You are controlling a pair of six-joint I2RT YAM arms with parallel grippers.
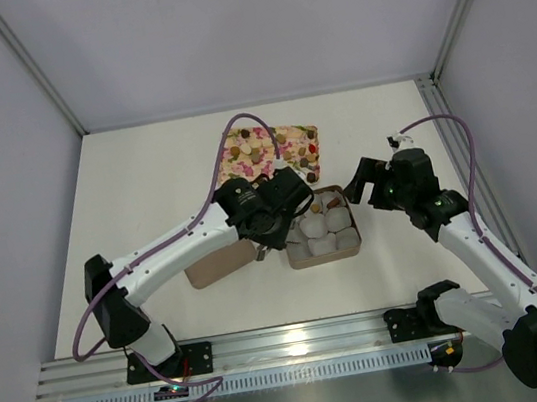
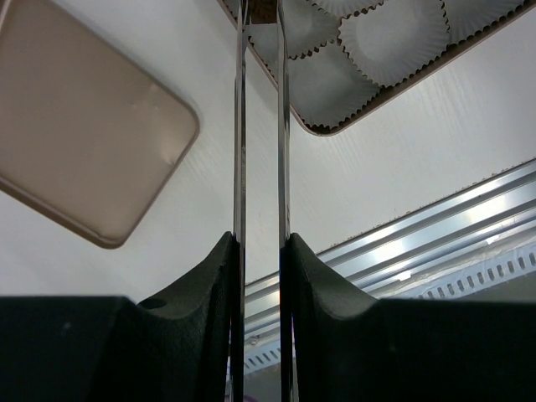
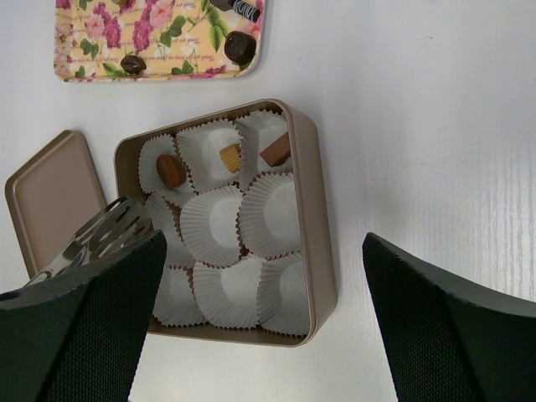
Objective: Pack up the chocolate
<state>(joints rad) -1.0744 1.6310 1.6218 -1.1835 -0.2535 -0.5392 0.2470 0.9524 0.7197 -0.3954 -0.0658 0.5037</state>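
Chocolate pieces [image 3: 239, 47] lie on the floral tray [image 1: 292, 140] at the back. Three more sit in paper cups at the far end of the tan box [image 3: 322, 251]: a round brown one [image 3: 171, 171], a golden one [image 3: 230, 157] and a brown block [image 3: 275, 151]. My left gripper [image 2: 260, 239] is shut on metal tongs [image 2: 239, 126], whose slotted ends [image 3: 96, 234] hover at the box's left edge. A brown bit [image 2: 264, 10] shows between the blades; I cannot tell what it is. My right gripper [image 3: 264, 243] hangs open just right of the box, holding nothing.
The box's tan lid [image 1: 219, 265] lies flat just left of the box. Several empty white paper cups [image 3: 270, 216] fill the rest of the box. A slotted aluminium rail [image 1: 300, 343] runs along the near table edge. Frame posts stand at the back corners.
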